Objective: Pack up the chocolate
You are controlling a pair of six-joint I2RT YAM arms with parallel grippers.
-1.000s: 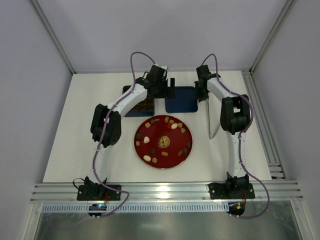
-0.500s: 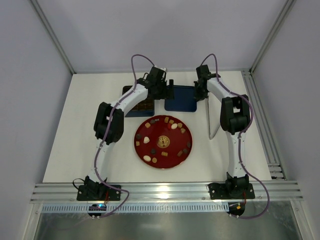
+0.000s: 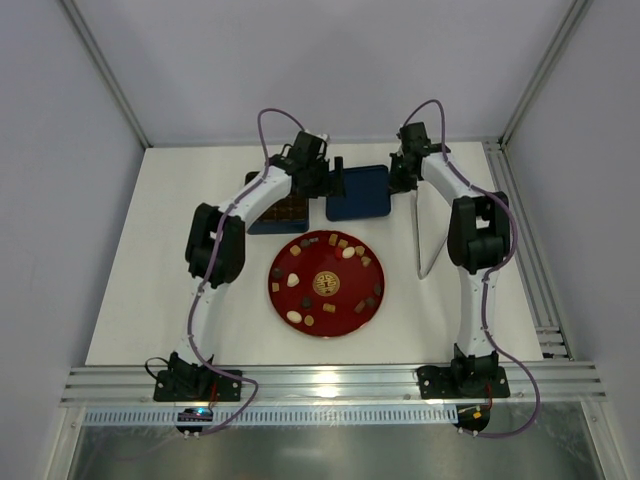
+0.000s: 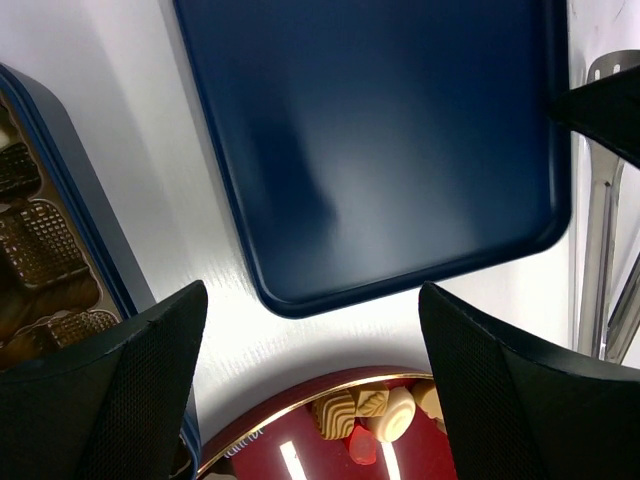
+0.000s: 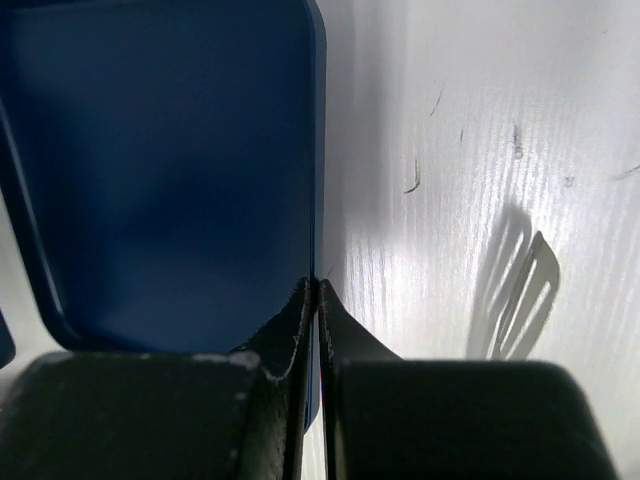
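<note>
Chocolate [image 3: 348, 252] on red plate [image 3: 350, 275], 6 o'clock of blue lid [image 3: 358, 195]: probably light, brittle; pinch gently across sides. Left tool [image 4: 312, 295] spread, empty; right tool [image 5: 318, 290] clamps the lid's rim.

Flat blue lid [image 3: 358, 193] near red plate [image 3: 348, 280]

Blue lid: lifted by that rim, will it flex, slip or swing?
Probably stiff: the blue lid looks like thin formed metal with a raised rim. Its glossy finish and the one-edge pinch by the right hand suggest it may pivot or slip. Likely light, being shallow and empty.
</note>
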